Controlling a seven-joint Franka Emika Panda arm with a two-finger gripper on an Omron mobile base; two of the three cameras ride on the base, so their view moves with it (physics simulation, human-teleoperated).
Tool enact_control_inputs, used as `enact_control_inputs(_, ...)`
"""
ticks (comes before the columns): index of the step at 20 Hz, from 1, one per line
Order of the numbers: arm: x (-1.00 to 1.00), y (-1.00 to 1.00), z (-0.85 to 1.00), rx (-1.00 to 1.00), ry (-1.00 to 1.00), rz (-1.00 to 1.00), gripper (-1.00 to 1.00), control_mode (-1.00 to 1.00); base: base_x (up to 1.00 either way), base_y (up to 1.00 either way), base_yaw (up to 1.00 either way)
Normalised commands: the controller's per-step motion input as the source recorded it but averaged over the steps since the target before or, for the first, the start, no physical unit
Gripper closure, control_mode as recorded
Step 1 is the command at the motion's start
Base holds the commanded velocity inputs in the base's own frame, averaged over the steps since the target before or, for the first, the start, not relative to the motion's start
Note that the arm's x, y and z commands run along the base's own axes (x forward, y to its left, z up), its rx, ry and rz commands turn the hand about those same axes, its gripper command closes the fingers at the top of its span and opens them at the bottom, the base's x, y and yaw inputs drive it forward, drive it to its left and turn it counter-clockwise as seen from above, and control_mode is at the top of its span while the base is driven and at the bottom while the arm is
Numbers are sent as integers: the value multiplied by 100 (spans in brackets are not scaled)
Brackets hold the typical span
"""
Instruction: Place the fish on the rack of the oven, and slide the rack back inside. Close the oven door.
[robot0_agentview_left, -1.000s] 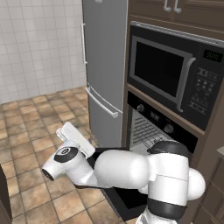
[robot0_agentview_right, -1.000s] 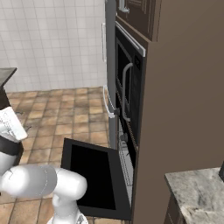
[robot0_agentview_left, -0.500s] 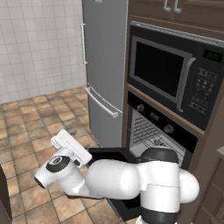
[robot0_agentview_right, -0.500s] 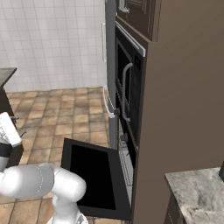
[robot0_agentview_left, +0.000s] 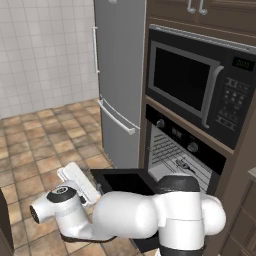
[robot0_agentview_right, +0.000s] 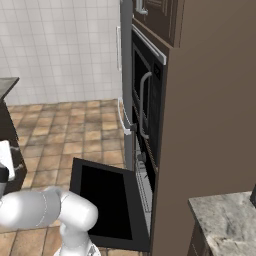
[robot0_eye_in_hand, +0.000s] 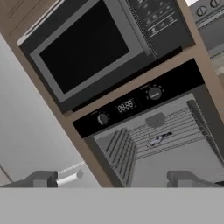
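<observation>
The gripper (robot0_eye_in_hand: 116, 177) stands wide open and holds nothing; its 2 dark fingertips (robot0_eye_in_hand: 41, 178) sit far apart at the bottom of the hand view, touching nothing. In the left base view the arm bends low and out to the left over the tiled floor (robot0_agentview_left: 40, 150), with the hand near the lowered door's outer edge.

Just beyond the hand, the oven door (robot0_agentview_right: 107, 200) hangs dropped open, its black glass panel lying nearly flat and jutting out from the cabinet front into the space between the robot and the cavity. It is not closed.

Behind it the oven (robot0_eye_in_hand: 144, 100) shows its open cavity under a black control strip with 2 round knobs and a small display. The rack (robot0_eye_in_hand: 173, 131) lies inside the cavity, a silver wire grid spanning its width. The fish (robot0_eye_in_hand: 160, 138) rests on the rack near the middle, a small dark shape lying along the bars; in the left base view it sits on the bars (robot0_agentview_left: 182, 164) below the right knob.

Above the oven a black microwave (robot0_agentview_left: 200, 85) with a keypad sits in the same wooden cabinet. To the left stands a tall grey fridge (robot0_agentview_left: 120, 75), and a white tiled wall (robot0_agentview_right: 60, 45) closes the room behind.
</observation>
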Motion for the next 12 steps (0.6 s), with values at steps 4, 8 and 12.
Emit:
enact_control_inputs(4, -70, 0, -64, 0, 32, -5, -100, -100, 0, 0, 0)
enact_control_inputs(8, -29, 0, -53, 0, 24, -7, -100, -100, 0, 0, 0)
enact_control_inputs(12, 2, -11, -34, 0, 15, -6, -100, -100, 0, 0, 0)
